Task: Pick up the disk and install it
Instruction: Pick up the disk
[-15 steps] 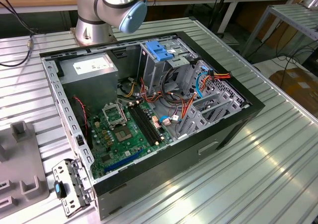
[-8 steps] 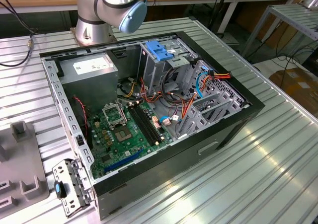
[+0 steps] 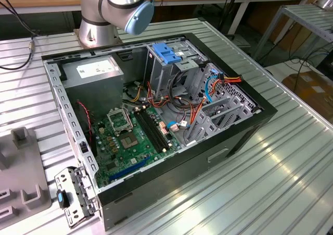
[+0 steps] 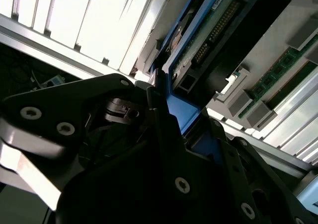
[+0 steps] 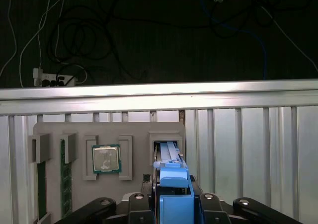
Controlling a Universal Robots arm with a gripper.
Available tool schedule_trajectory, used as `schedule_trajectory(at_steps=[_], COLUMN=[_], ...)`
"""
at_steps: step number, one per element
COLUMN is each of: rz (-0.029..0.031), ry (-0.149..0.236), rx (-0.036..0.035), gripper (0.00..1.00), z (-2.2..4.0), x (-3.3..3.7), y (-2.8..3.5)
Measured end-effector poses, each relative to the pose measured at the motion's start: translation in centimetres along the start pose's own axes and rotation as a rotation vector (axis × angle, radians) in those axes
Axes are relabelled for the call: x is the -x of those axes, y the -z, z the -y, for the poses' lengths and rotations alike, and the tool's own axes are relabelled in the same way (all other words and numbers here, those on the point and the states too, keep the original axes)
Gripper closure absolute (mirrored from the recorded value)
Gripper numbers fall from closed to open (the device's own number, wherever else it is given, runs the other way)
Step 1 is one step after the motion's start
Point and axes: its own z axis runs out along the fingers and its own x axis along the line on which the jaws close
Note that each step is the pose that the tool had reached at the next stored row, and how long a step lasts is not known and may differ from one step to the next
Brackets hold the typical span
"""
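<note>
A robot arm (image 3: 119, 5) stands at the far end of a ribbed metal desk (image 3: 270, 193), behind an open computer case (image 3: 244, 136) lying on its side. Inside the case are a green motherboard (image 3: 125, 141), a grey box with a white sticker (image 3: 93, 71) and a grey metal cage with a blue plastic top (image 3: 166, 55), with orange and red cables trailing between them.

Both wrist views show the pincer (image 5: 174, 186) (image 4: 168, 107) at the disk (image 5: 168, 152) (image 4: 198, 45). The disk stands on edge in a slot of a grey parts holder (image 5: 134, 129) on the desk. The pincer's black jaws sit tight against the disk's blue side rail with no gap showing, clamped on it. The second wrist view shows the green circuit board on the disk's underside.

In the same holder, beside the disk's slot, a processor chip (image 5: 106, 159) lies flat in a square recess. Green memory sticks (image 5: 64, 182) stand in narrow slots farther along. In the exterior view, a grey holder (image 3: 21, 162) lies on the desk at the exterior view's left, apart from the case.
</note>
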Motion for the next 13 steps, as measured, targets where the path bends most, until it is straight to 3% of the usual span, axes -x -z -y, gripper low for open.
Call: schedule_trajectory(at_steps=[8, 10, 12, 13], rz=[0.0000, -0.0001, -0.0001, 0.0020], ry=[0.000, 0.000, 0.000, 0.000], rx=[-0.0001, 0.0001, 0.0000, 0.0001], gripper=[0.63, 0.63, 0.63, 0.63], z=[0.00, -0.01, -0.01, -0.02], x=[0.00, 0.00, 0.00, 0.01], y=[0.84, 1.54, 1.86, 3.49])
